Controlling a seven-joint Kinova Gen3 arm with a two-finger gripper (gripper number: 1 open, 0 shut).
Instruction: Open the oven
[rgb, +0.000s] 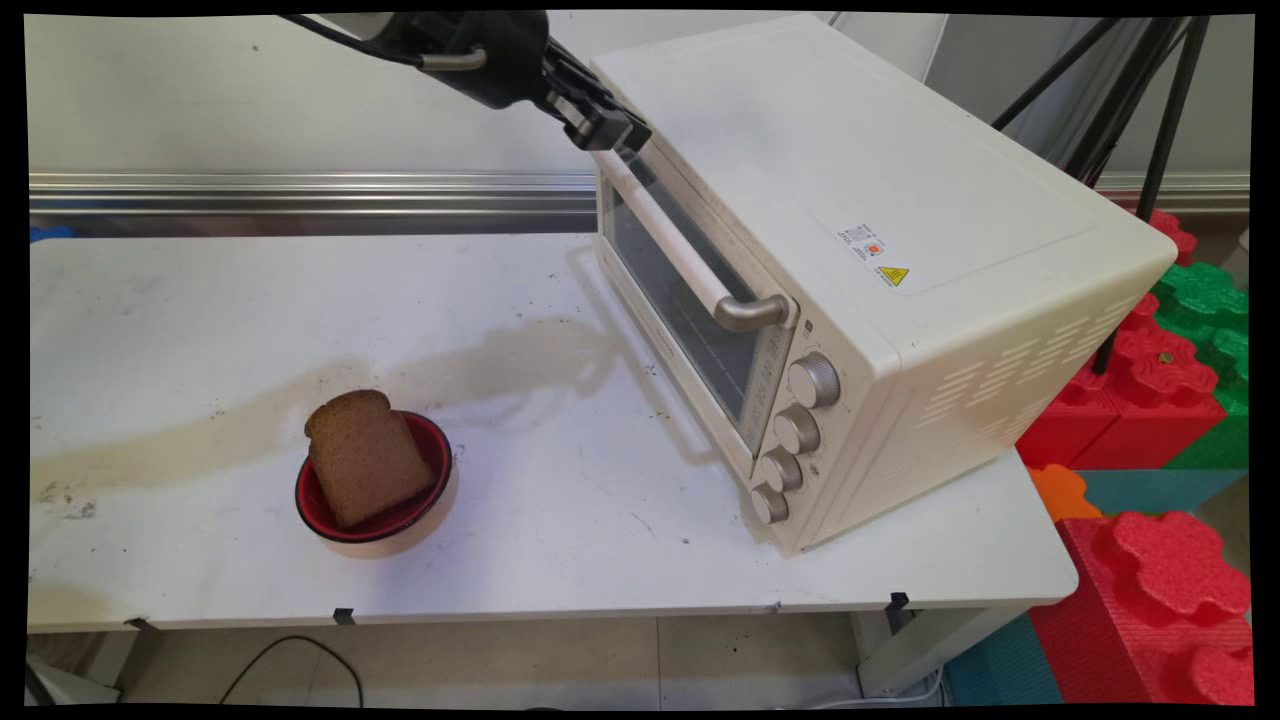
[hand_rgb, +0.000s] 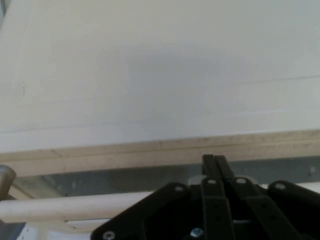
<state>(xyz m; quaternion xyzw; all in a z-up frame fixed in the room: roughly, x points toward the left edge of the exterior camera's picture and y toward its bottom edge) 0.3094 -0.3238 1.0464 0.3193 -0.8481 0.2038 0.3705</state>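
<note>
A black gripper (rgb: 612, 128) reached in from 11 o'clock and met the top edge of a cream toaster oven's (rgb: 900, 260) glass door (rgb: 680, 300), at the far end of its pale bar handle (rgb: 668, 236). In the hand view its 2 fingers (hand_rgb: 216, 167) stood pressed together, nothing between them, just above the handle (hand_rgb: 75, 206) and against the oven's front lip. 4 silver knobs (rgb: 795, 430) ran down the oven's front at 4 o'clock. Well apart, at 8 o'clock on the white table (rgb: 200, 300), a red bowl (rgb: 437, 447) held a brown bread slice (rgb: 365, 458) leaning upright. Red and green foam blocks (rgb: 1160, 370) sat beyond the table at 3 o'clock. Only the main view showed the bowl and blocks.
</note>
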